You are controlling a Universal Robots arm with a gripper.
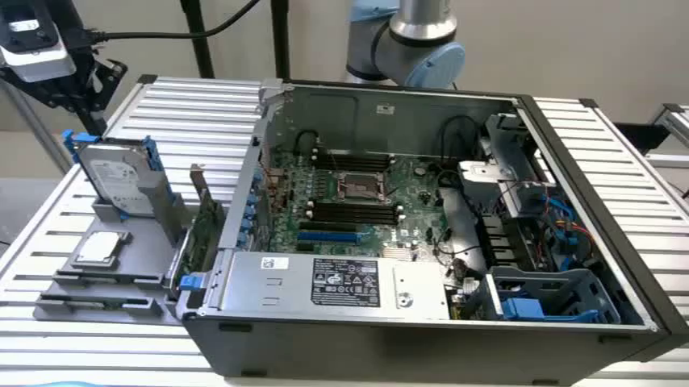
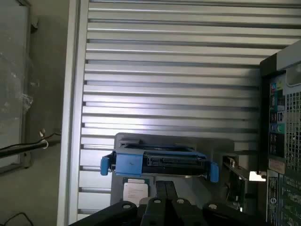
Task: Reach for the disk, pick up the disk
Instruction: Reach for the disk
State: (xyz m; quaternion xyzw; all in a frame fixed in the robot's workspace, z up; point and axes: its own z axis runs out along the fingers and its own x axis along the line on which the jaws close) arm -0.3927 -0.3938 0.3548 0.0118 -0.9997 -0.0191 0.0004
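A slatted aluminium table [image 1: 635,153] is carrying two things directly — an open dark computer case [image 1: 431,343], which is taking up the middle and the exterior view's right, and a grey stepped rack [image 1: 97,305], which is sitting just beside the case on the exterior view's left.

Bright, even light from overhead. The ribbed silver aluminium surface [image 2: 169,75] shows pale glare bands in the wrist view. The open dark grey computer case [image 1: 431,347] holds shadowed inner corners.
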